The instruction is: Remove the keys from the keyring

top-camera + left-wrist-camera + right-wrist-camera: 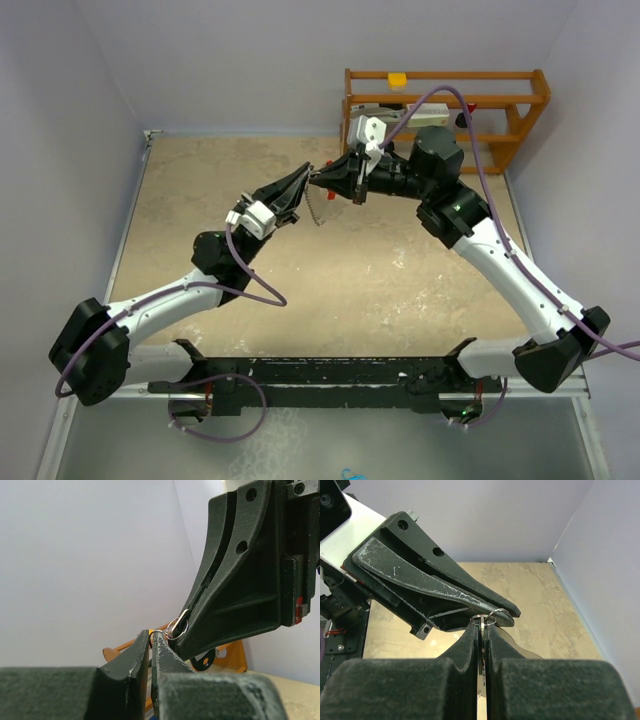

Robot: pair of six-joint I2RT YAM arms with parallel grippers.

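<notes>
Fig.: I hold my left pincer [150,635] and right pincer [482,627] both pinching one small silver wire ring [176,626], tip to tip above the tan worktop [200,200].

Glossy metal keyring [483,619]; matt black left tool [506,616] (scuffed plastic).

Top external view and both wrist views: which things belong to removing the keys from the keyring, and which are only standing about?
For the job: keyring, pinched between left gripper and right gripper; dark-headed key beneath it; chain hanging under the grippers.
Just standing about: wooden rack at the far right; yellow block on its top rail.
</notes>
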